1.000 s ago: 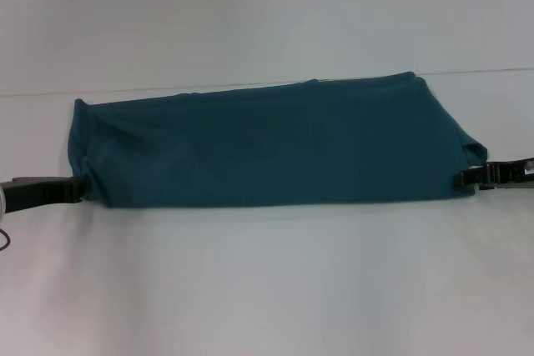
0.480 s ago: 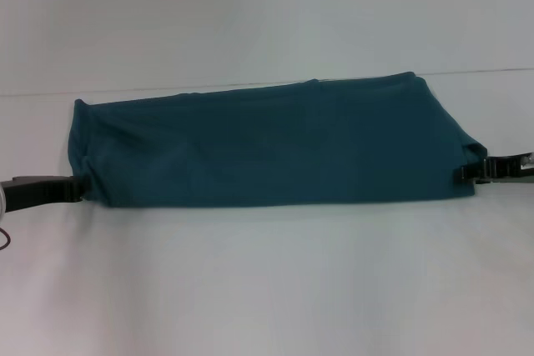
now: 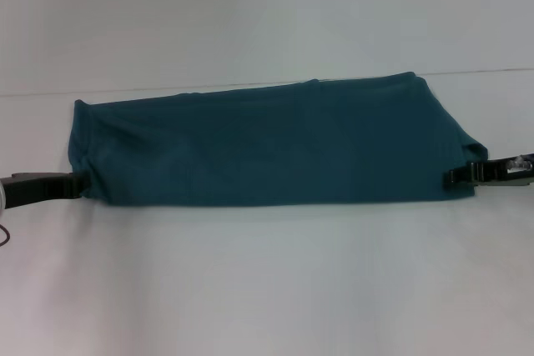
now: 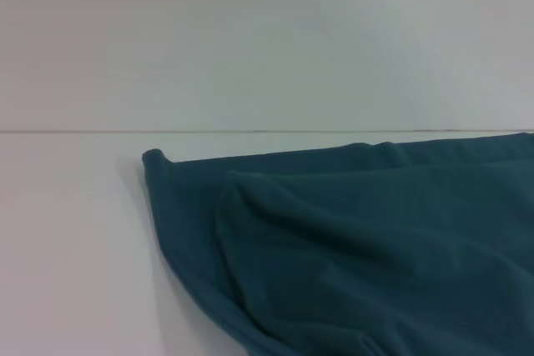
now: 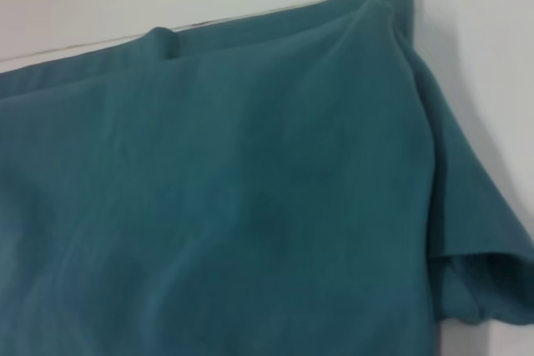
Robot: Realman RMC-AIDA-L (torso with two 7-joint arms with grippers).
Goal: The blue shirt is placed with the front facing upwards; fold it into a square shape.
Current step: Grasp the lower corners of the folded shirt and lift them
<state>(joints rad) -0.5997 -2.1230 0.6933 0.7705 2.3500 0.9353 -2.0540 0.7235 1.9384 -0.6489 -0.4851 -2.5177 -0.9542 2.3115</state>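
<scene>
The blue shirt [image 3: 267, 143] lies on the white table as a long, plain teal band running left to right, with no lettering showing. One sleeve [image 5: 476, 264] sticks out at its right end. My left gripper [image 3: 77, 186] sits low at the shirt's near left corner, touching the cloth edge. At the near right corner my right gripper [image 3: 452, 176] reaches just over the shirt's edge. The left wrist view shows the folded left end [image 4: 350, 239] close up, and the right wrist view shows the right end [image 5: 217, 198].
The white table [image 3: 267, 289] stretches in front of the shirt. A thin seam line [image 3: 484, 71] crosses the surface behind the shirt. A dark cable [image 3: 4, 238] shows at the left edge.
My right gripper has slid a little to the left, onto the shirt's near right corner. The left gripper and the shirt have stayed where they were.
</scene>
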